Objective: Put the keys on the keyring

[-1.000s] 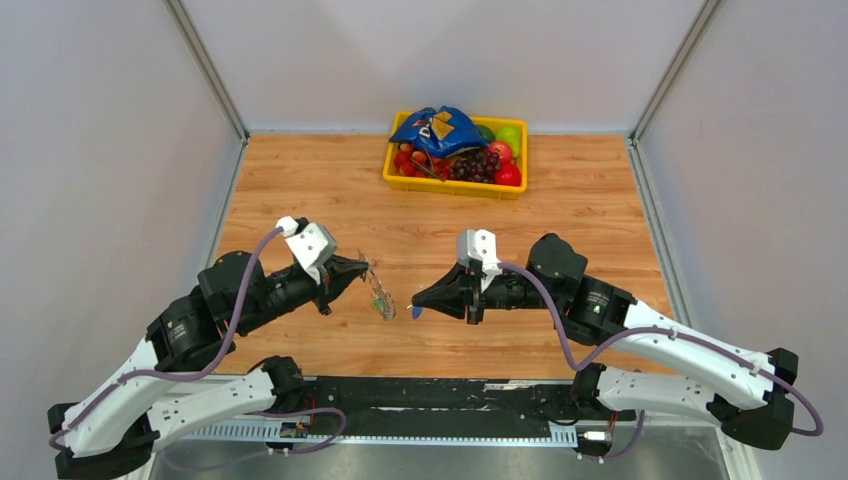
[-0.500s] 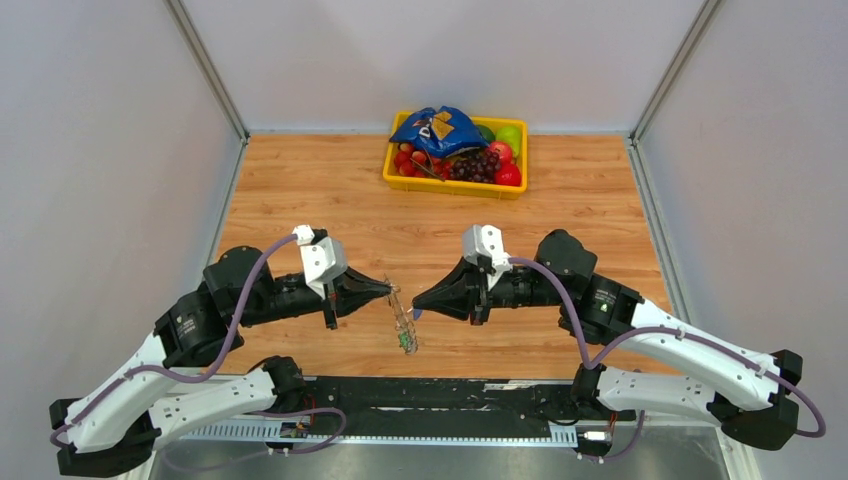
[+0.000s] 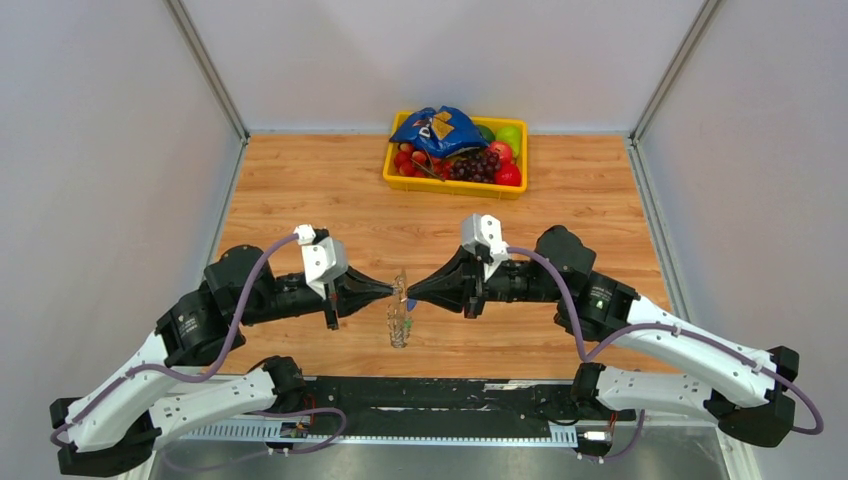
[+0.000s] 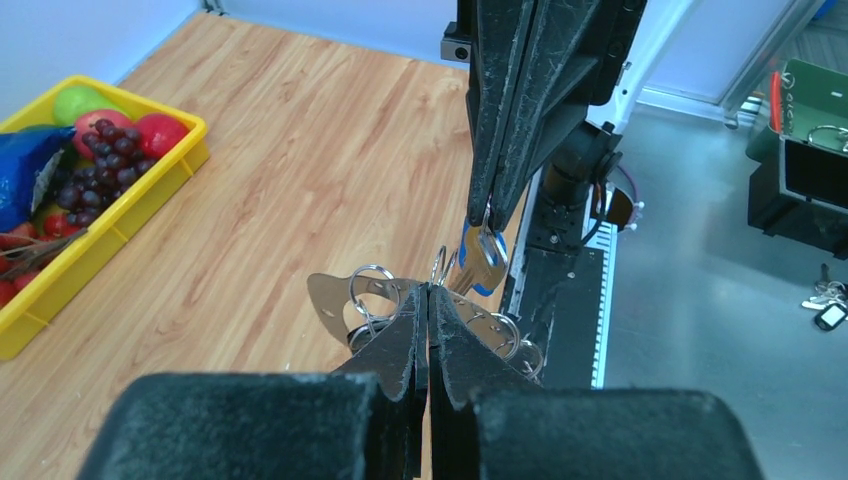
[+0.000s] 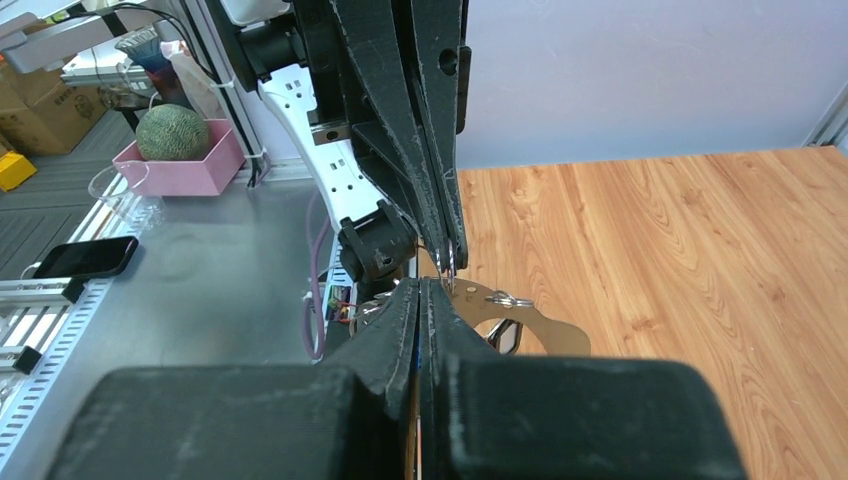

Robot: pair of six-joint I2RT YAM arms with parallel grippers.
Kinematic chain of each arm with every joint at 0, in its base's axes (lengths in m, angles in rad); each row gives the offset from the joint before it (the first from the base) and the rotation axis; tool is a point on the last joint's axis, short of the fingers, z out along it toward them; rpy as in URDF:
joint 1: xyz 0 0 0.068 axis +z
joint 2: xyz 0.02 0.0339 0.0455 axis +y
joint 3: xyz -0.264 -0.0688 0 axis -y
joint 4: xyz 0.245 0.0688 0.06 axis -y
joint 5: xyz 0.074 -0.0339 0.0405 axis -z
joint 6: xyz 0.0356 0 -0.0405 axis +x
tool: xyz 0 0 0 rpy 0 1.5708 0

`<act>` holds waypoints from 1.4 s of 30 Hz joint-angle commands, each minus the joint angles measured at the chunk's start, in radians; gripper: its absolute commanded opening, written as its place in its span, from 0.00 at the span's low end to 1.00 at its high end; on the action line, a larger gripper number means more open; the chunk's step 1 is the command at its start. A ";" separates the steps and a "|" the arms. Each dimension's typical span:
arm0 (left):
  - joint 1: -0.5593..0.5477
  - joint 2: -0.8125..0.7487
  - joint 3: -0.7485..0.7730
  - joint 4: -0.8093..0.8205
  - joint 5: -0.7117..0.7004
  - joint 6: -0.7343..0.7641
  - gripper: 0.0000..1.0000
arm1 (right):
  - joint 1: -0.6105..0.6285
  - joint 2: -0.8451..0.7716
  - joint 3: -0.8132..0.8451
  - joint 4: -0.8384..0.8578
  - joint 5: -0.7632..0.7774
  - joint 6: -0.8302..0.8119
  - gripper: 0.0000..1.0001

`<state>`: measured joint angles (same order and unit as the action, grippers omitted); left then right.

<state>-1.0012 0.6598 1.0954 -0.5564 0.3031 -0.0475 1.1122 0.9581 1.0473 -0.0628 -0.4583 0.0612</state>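
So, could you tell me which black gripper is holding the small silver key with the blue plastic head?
The right gripper holds the blue-headed key; the left gripper is shut on the silver keyring instead.

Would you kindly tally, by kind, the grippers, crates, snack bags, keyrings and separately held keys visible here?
Grippers: 2 (left gripper, right gripper)
Yellow crate: 1
Blue snack bag: 1
Keyring: 1
Blue key: 1
Total: 6

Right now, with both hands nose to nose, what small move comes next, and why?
Probably nudge the right hand toward the left hand, threading its blue-headed key onto the keyring: both hands are shut, the key sits just beside the rings, not visibly threaded.
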 commanded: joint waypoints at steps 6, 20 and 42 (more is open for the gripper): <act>-0.001 0.029 0.064 0.045 -0.144 -0.084 0.00 | 0.035 0.021 0.052 0.054 0.134 -0.027 0.00; -0.001 0.047 0.078 0.031 -0.237 -0.111 0.00 | 0.120 0.069 0.075 0.054 0.443 -0.098 0.00; -0.001 0.034 0.074 0.020 -0.260 -0.095 0.00 | 0.169 0.108 0.097 0.093 0.515 -0.124 0.00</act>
<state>-1.0012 0.7090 1.1267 -0.5785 0.0597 -0.1471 1.2678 1.0733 1.1072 -0.0055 0.0704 -0.0479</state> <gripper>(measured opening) 0.008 0.005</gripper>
